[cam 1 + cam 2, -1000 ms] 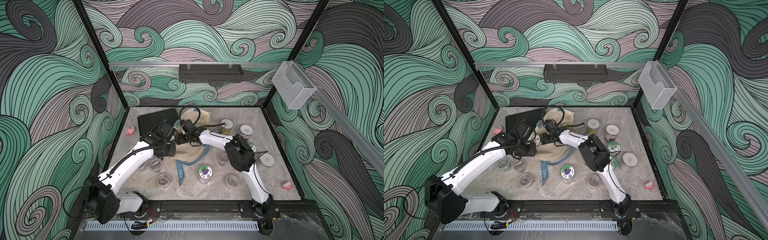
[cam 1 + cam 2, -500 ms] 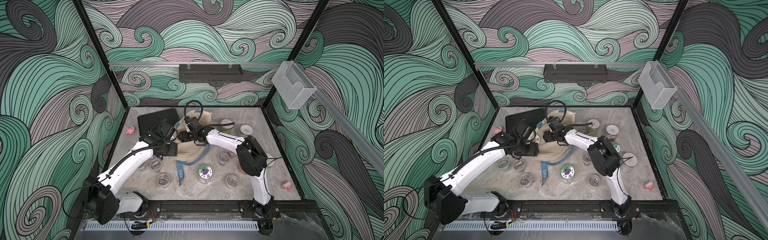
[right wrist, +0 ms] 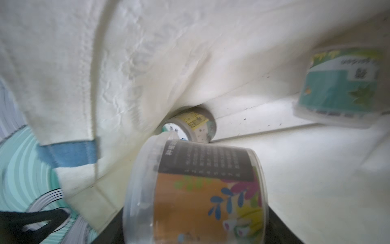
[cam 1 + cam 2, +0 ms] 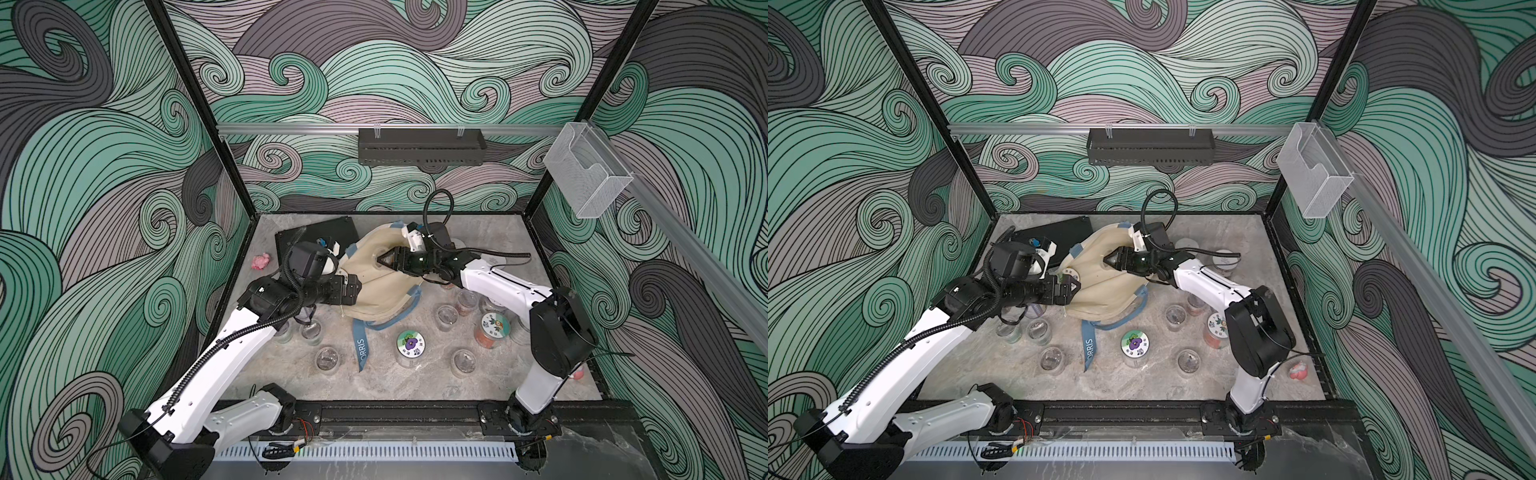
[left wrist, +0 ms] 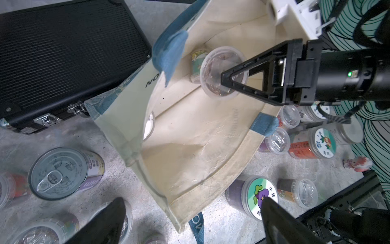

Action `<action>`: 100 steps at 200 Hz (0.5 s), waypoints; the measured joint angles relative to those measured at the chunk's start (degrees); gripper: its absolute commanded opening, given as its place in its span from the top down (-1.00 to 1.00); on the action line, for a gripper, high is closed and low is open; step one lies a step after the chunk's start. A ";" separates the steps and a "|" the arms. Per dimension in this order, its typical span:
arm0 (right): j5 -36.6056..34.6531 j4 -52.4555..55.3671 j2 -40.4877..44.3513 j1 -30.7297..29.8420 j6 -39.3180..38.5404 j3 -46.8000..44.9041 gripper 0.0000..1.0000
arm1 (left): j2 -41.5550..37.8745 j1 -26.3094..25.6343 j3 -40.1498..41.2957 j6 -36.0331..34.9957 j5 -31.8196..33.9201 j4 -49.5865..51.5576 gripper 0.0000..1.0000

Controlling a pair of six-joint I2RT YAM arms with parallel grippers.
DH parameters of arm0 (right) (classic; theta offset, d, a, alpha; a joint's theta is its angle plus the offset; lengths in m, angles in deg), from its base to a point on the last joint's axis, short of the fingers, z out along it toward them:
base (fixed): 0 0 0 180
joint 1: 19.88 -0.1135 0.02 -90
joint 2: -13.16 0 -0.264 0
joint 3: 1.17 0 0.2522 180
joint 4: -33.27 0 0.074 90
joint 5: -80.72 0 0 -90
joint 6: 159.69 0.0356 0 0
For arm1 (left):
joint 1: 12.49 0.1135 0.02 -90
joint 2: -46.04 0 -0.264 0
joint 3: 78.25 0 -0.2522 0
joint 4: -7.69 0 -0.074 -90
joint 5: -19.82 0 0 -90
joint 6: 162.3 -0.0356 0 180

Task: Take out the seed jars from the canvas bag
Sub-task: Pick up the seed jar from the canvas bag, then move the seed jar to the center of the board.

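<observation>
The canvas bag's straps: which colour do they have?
Blue straps, sewn on the cream canvas bag; the left wrist view shows them best.

Canvas bag (image 5: 190, 147) lies mouth open twd cam, cream inside showing. R gripper (image 5: 226, 79) is in the mouth, one finger across clear-lid jar (image 5: 211, 71); green-label jar (image 5: 197, 63) just behind it. White lid (image 5: 148, 126) half hidden by bag wall. L gripper (image 5: 193, 199) tips wide apart over bag hem, gripping nothing. Black ribbed case (image 5: 63, 52) beside bag. Pull-tab jar (image 5: 57, 173) and purple-flower jar (image 5: 256, 194) on table (image 5: 52, 135).
</observation>
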 measured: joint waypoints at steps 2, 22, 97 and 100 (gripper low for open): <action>0.74 -0.26 0.17 0.04 0.52 -0.22 -0.29 | 0.00 0.00 0.00 -0.24 -0.33 -0.22 -0.97; 7.67 -3.91 1.49 0.68 5.46 -2.25 -0.29 | -0.07 -0.13 0.11 -2.99 -3.17 -1.51 -0.97; 24.57 -14.67 9.03 0.42 18.78 -8.94 -0.31 | -1.42 -2.43 0.74 -15.26 -9.62 -5.11 -0.97; 24.85 -14.67 9.42 0.37 18.84 -9.11 -0.31 | -1.36 -2.54 0.74 -15.63 -9.60 -5.14 -0.97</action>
